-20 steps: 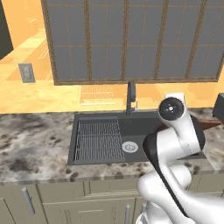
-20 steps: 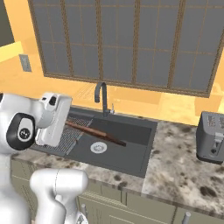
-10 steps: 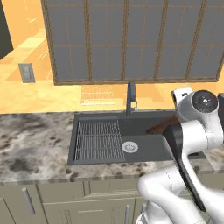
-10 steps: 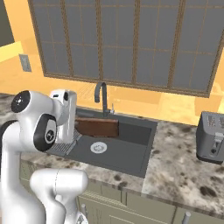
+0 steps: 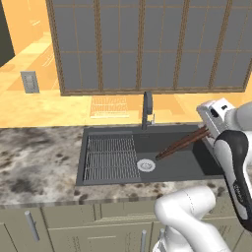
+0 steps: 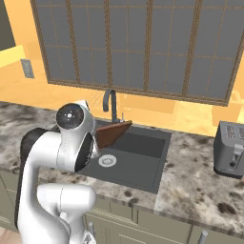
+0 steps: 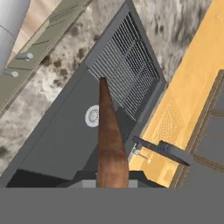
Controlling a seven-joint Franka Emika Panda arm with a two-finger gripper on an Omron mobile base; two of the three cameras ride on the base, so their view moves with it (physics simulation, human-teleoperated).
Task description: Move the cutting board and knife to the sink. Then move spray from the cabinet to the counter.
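The gripper (image 7: 112, 186) is pinching the cutting board (image 5: 183, 142) at one end and holds it on its edge above the sink (image 5: 197, 165). In the left base view the board reaches from the wrist at about 3 o'clock down toward the drain (image 5: 145, 165) in the middle of the basin; its far tip looks close to the bottom, but I cannot tell if it touches. In the hand view the board points to 12 o'clock, with the wire rack (image 7: 127, 74) just past its tip and the faucet (image 7: 164, 149) at 4 o'clock.

Compared with a second ago, the arm has stayed at the right side of the basin and the board now slants more steeply down into it. In my judgement the first part of the task is near its end: the board needs only to be lowered and let go. I do not make out the knife in these views. The table (image 6: 200, 186) around the sink carries a toaster (image 6: 230, 149) at 3 o'clock in the right base view.
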